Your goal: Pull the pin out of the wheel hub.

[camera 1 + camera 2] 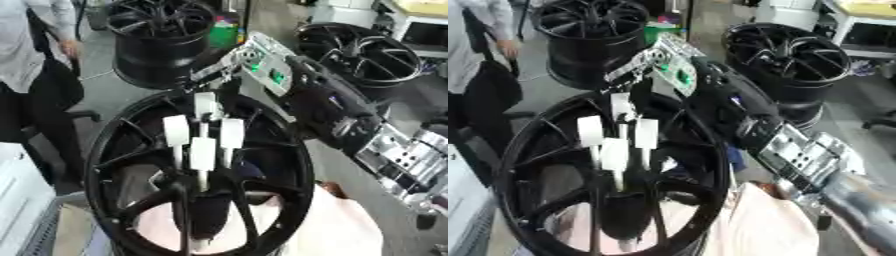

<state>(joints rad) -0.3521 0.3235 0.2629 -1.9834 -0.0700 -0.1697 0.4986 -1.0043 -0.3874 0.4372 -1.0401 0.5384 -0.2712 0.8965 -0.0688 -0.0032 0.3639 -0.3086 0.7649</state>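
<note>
Risk: our right robot hand [203, 131], fingers straight and holding nothing over the wheel hub [197, 187], may miss the unseen pin.

Right hand [203, 131] reaching down, fingers straight.

Wheel hub [114, 150]: lower rim cut off by bottom edge. Centre hidden behind right hand [203, 132]; the pin cannot be made out. Whether the white-tipped fingers [176, 131] grip anything: cannot tell. Right arm [798, 150] cut by right edge. Motion blur throughout. Left hand out of view.
</note>
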